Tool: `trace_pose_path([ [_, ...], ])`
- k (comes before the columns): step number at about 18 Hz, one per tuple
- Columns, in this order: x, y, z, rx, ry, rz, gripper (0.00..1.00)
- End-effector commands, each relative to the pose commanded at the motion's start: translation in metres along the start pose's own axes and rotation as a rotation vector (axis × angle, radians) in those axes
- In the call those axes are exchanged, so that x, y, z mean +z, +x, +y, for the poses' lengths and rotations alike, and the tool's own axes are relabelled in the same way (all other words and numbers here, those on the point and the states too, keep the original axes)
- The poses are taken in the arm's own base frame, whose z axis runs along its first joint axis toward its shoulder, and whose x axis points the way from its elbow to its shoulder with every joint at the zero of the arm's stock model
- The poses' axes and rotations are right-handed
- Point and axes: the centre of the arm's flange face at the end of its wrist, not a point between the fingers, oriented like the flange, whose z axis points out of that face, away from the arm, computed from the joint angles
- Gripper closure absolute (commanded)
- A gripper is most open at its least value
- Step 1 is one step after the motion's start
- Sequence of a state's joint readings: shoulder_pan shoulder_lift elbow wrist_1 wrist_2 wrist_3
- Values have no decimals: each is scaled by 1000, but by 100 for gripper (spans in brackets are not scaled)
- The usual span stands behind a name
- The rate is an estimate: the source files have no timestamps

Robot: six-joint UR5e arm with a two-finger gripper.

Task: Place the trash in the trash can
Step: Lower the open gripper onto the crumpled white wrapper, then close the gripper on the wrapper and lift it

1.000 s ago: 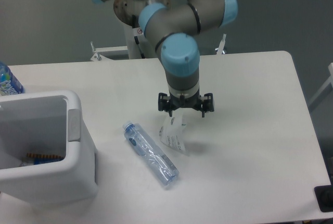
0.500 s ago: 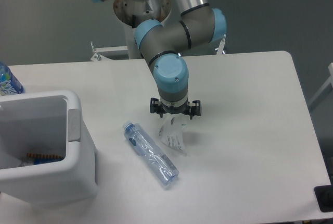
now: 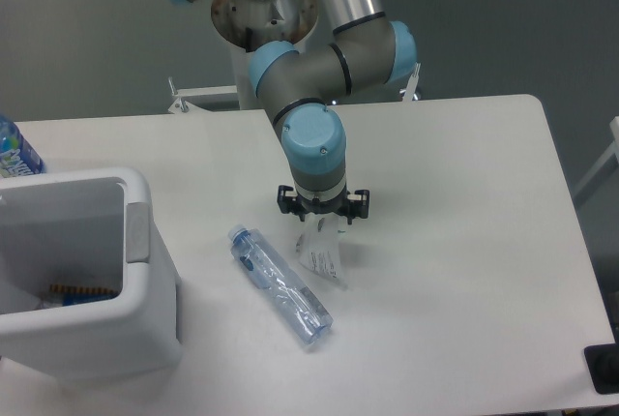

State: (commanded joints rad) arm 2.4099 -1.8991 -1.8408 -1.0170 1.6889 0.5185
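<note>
Trash can (image 3: 145,242): table's left edge | Bottle (image 3: 280,286): flat on table, right of can | Wrapper (image 3: 322,259): beside bottle, under gripper (image 3: 322,229) | Jaws: spacing cannot be told | Step: wrapper pickup, judged | Next: secure grip, lift, carry left over can.

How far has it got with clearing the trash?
Some items already lie in the trash can. The gripper is down at the top of the white wrapper; whether it grips it is unclear. The clear bottle lies untouched on the table. Both must reach the trash can.
</note>
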Motion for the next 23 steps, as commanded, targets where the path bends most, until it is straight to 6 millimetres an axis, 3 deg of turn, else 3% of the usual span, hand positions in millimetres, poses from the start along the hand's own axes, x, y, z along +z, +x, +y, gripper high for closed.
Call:
trace_pose_path([
  [2,-1,-1,-1,-1,5,-1,100],
  [7,-4,-3,-1,-3,16,4,100],
  [9,-15,-8,1,-10,35,-4,100],
  [13,-64,-10,10,68,134,-3,100],
  [15,-100,-19,15,50,241,36,100],
  [20,-199,-45,28,-94,563,209,100],
  [23,-239,-48,25,-213,662,298,100],
])
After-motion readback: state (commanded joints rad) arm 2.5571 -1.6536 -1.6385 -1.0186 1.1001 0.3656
